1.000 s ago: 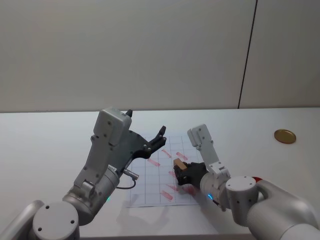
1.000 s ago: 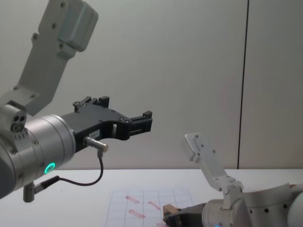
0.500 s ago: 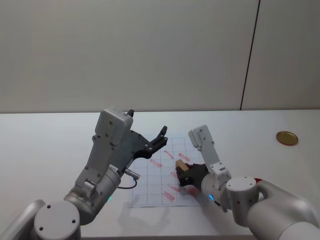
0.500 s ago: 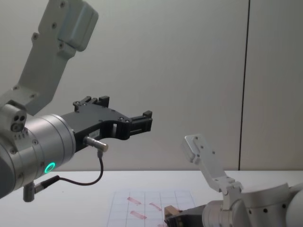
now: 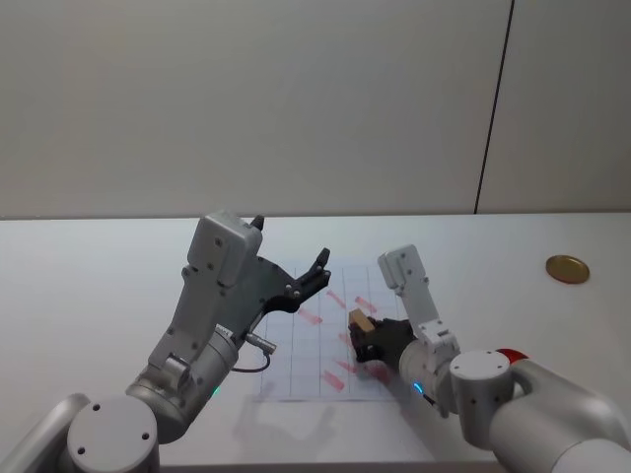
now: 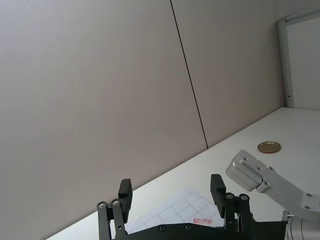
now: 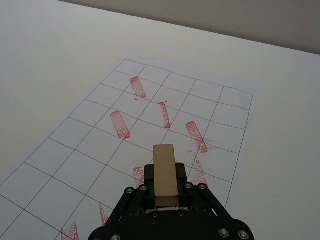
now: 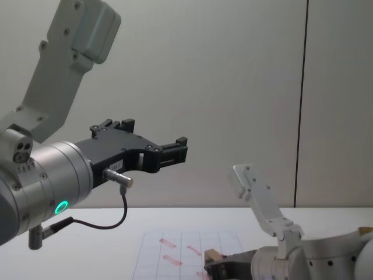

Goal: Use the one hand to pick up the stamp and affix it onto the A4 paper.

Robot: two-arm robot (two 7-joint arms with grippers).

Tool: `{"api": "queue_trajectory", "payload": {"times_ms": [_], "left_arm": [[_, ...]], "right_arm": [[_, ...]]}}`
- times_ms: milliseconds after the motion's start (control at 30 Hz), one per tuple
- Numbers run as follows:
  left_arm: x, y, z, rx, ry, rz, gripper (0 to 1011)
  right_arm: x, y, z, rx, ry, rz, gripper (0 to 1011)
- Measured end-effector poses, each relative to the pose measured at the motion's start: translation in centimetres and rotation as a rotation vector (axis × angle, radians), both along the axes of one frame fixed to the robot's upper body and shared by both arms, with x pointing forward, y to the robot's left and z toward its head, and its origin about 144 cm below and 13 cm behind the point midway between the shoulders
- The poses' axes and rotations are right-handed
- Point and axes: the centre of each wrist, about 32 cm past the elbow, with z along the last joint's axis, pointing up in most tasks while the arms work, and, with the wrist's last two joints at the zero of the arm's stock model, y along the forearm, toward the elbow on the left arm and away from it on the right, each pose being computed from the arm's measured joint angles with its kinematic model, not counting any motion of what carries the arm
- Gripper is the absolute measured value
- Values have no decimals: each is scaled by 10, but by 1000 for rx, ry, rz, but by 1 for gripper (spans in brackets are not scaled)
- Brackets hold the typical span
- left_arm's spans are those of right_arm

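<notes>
1. Over the right part of the A4 paper (image 5: 296, 367), my right gripper (image 5: 367, 341) is clamped on the stamp (image 5: 359, 320).
2. From the right wrist, the block juts out over red marks (image 7: 120, 125) and blank squares; whether it touches the sheet I cannot tell.
3. From the chest, my left gripper (image 8: 175, 149) hangs high above the sheet, fingers spread wide on nothing.
4. Right of the paper's edge, bare table (image 5: 493, 296) runs to a golden disc (image 5: 564, 268).
</notes>
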Motion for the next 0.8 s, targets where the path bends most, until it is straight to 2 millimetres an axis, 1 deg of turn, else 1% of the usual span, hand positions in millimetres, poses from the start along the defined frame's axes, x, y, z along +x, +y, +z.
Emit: {"api": "queue_trajectory", "payload": {"times_ms": [167,267,433,600,800], "left_arm": [[0,0,0,0,0,0,993],[0,0,0,0,0,0,993],[0,0,0,0,0,0,993],[0,0,0,0,0,0,993],[0,0,0,0,0,0,993]], "right_arm": [[2,-1,3,39,-26,-11,220],[4,0,7,76,-54,-18,221],[7,0,17,142,-104,-31,221],[9,-1,33,205,-157,-46,221],[8,-5,46,242,-194,-70,221]]}}
